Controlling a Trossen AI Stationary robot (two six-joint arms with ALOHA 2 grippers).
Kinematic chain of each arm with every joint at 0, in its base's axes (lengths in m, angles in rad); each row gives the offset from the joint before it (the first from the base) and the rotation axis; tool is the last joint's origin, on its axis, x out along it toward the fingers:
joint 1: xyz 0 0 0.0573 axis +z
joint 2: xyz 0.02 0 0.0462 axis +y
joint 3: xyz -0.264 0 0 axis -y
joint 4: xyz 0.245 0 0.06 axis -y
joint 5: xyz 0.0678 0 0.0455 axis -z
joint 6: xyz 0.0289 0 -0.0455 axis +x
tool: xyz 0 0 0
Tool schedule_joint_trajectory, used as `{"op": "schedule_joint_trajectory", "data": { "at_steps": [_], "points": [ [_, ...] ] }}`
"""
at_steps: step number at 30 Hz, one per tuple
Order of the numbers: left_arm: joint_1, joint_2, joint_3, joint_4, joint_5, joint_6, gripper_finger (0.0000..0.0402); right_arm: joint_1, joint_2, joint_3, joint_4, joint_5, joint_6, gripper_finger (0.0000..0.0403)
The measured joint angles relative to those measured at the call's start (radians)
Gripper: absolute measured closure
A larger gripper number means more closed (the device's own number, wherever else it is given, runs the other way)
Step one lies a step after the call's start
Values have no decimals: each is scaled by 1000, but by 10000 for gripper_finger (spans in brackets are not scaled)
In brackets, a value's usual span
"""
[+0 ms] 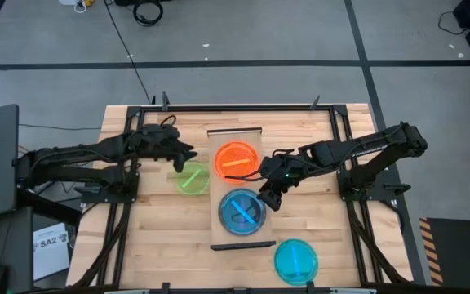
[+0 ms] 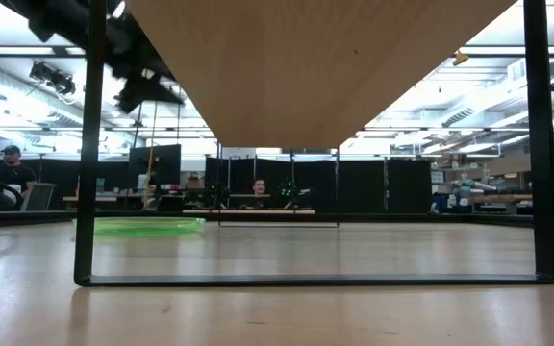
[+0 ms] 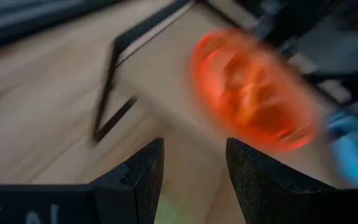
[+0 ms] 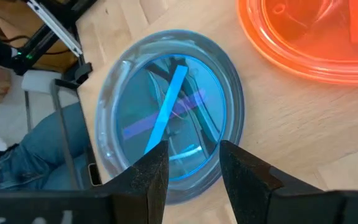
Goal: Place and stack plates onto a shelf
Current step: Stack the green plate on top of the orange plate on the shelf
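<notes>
1. High: orange plate and blue plate sit on shelf, blue one stacked on another plate. Green plate beside shelf, cyan plate near table edge; both left to place.
2. Low: green plate on table, flat, translucent.
3. Left wrist: left gripper fingers apart, empty, above green plate.
4. Right wrist: right gripper apart, empty, over blue plate.

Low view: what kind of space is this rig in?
Looks like an open robotics lab or workshop. Behind the shelf and its dark frame there are ceiling strip lights, black partition curtains and a seated person at a bench. The high view shows a taped concrete floor.
</notes>
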Motion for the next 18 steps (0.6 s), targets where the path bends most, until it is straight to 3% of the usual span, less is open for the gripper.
{"op": "schedule_joint_trajectory", "data": {
  "at_steps": [6,10,18],
  "points": [
    [62,17,-1,-277,-33,25,221,2,-70,0,-9,5,-29,253],
    [76,30,-1,-414,-105,26,221,23,-125,0,-38,91,-79,254],
    [73,60,-25,-457,-134,-2,221,132,-213,-3,-133,292,-132,253]
  ]
}}
